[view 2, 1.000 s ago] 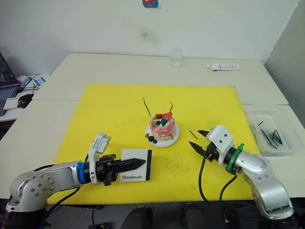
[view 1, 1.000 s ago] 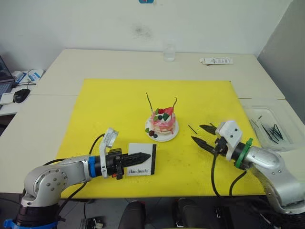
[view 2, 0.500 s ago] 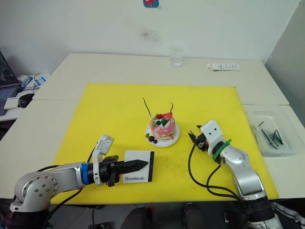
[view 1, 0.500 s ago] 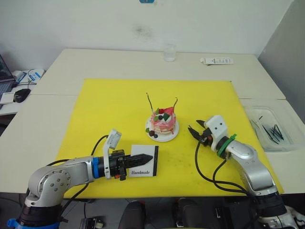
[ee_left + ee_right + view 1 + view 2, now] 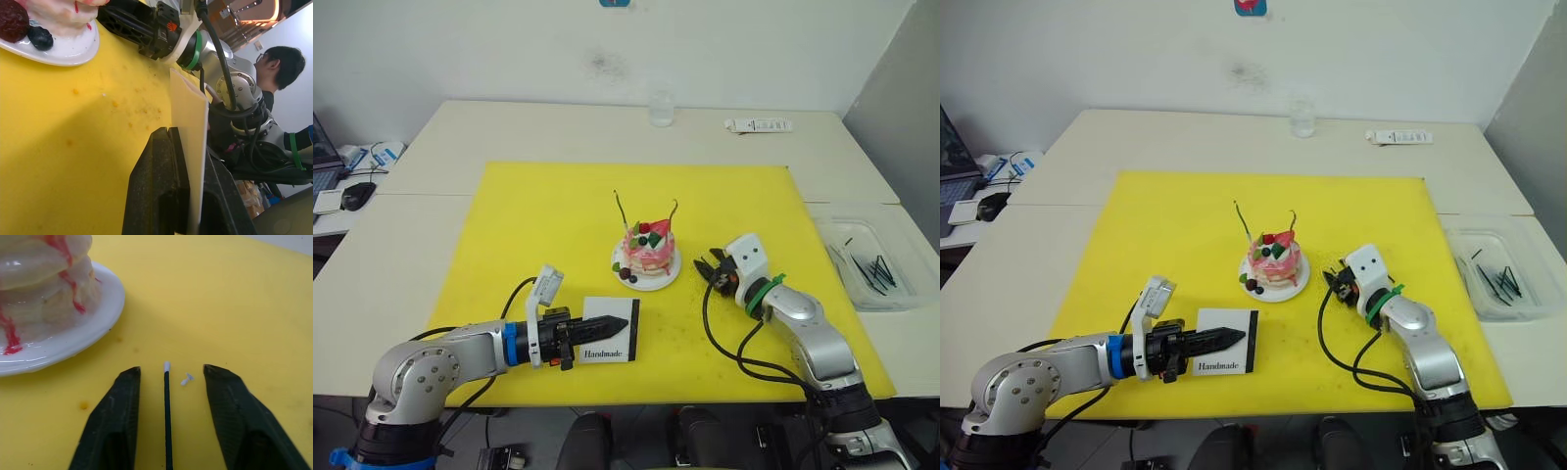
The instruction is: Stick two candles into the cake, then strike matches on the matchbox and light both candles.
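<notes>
Match (image 5: 166, 416) bracketed by spread right fingers (image 5: 168, 382) beside cake (image 5: 647, 252); matchbox (image 5: 607, 340) pinched by left fingers (image 5: 619, 322); tray (image 5: 863, 227) at table's right edge.

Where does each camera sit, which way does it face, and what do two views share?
Head eyes: look forward and down at the cake with both candles in, both arms showing.
Left wrist: along the left gripper clamping the matchbox.
Right wrist: along the right gripper straddling a match.
Both wrist views share the cake's plate.
</notes>
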Robot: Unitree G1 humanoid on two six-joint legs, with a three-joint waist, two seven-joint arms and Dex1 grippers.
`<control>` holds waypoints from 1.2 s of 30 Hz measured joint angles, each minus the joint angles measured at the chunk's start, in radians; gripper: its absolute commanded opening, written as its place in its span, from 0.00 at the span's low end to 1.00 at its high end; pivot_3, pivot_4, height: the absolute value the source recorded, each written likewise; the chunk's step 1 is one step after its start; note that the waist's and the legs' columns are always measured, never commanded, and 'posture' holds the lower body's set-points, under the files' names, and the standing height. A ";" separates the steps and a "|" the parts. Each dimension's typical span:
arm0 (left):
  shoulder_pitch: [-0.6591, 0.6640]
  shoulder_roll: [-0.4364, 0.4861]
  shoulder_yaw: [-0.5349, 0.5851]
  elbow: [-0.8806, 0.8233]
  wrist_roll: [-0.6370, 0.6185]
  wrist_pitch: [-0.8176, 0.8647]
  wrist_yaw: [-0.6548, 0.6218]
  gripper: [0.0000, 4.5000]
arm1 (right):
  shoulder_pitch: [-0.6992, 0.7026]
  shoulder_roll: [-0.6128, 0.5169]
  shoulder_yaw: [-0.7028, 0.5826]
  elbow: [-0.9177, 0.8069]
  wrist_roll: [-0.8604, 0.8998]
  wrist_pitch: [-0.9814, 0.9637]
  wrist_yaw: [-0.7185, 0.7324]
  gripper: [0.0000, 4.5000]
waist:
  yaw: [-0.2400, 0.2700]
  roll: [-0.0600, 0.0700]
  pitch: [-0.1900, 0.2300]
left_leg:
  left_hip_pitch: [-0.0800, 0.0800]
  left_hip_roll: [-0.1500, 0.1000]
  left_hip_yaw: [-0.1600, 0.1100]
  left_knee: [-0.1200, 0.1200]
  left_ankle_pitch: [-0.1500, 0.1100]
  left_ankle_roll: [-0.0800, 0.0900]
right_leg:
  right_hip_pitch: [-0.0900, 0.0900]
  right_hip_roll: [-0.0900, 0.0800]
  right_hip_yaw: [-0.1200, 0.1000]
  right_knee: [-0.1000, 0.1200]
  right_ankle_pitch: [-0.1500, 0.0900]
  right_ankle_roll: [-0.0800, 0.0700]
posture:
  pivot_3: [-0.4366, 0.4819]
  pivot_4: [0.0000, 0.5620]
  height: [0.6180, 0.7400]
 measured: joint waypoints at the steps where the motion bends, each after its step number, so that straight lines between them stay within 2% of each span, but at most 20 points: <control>1: 0.000 0.000 0.000 0.000 0.000 0.000 0.001 0.00 | 0.000 0.000 0.000 -0.002 0.000 0.004 -0.001 0.17 | 0.000 0.000 0.000 | 0.000 0.000 0.000 0.000 0.000 0.000 | 0.000 0.000 0.000 0.000 0.000 0.000 | 0.48 0.27 1.00; 3: 0.000 0.000 0.000 0.000 0.000 0.000 0.004 0.00 | 0.000 0.001 -0.001 -0.008 0.001 0.020 -0.003 0.00 | 0.000 0.000 0.000 | 0.000 0.000 0.000 0.000 0.000 0.000 | 0.000 0.000 0.000 0.000 0.000 0.000 | 0.48 0.27 1.00; 13: 0.000 -0.001 0.000 -0.001 0.000 0.000 0.018 0.00 | 0.012 0.018 -0.009 -0.059 0.009 0.084 -0.018 0.00 | 0.000 0.000 0.000 | 0.000 0.000 0.000 0.000 0.000 0.000 | 0.000 0.000 0.000 0.000 0.000 0.000 | 0.48 0.27 1.00; 20: 0.000 -0.001 0.000 -0.002 -0.001 0.000 0.019 0.00 | 0.059 -0.042 -0.014 -0.148 0.044 0.136 0.042 0.00 | 0.000 0.000 0.000 | 0.000 0.000 0.000 0.000 0.000 0.000 | 0.000 0.000 0.000 0.000 0.000 0.000 | 0.48 0.27 1.00; 24: -0.001 -0.001 -0.006 -0.002 0.000 0.000 0.018 0.00 | 0.077 -0.037 -0.015 -0.155 0.044 0.134 0.038 0.00 | 0.000 0.000 0.000 | 0.000 0.000 0.000 0.000 0.000 0.000 | 0.000 0.000 0.000 0.000 0.000 0.000 | 0.48 0.27 1.00; 25: -0.002 -0.001 -0.009 -0.002 0.001 0.000 0.018 0.00 | 0.077 -0.031 -0.016 -0.152 0.043 0.130 0.033 0.10 | 0.000 0.000 0.000 | 0.000 0.000 0.000 0.000 0.000 0.000 | 0.000 0.000 0.000 0.000 0.000 0.000 | 0.48 0.27 1.00; 28: -0.003 -0.001 -0.016 -0.002 0.002 -0.001 0.017 0.00 | 0.077 -0.026 -0.016 -0.142 0.036 0.119 0.018 0.29 | 0.000 0.000 0.000 | 0.000 0.000 0.000 0.000 0.000 0.000 | 0.000 0.000 0.000 0.000 0.000 0.000 | 0.48 0.27 1.00; 36: -0.003 -0.001 -0.016 -0.001 0.003 -0.003 0.016 0.00 | 0.088 -0.033 -0.015 -0.148 0.033 0.104 0.016 0.29 | 0.000 0.000 0.000 | 0.000 0.000 0.000 0.000 0.000 0.000 | 0.000 0.000 0.000 0.000 0.000 0.000 | 0.48 0.27 1.00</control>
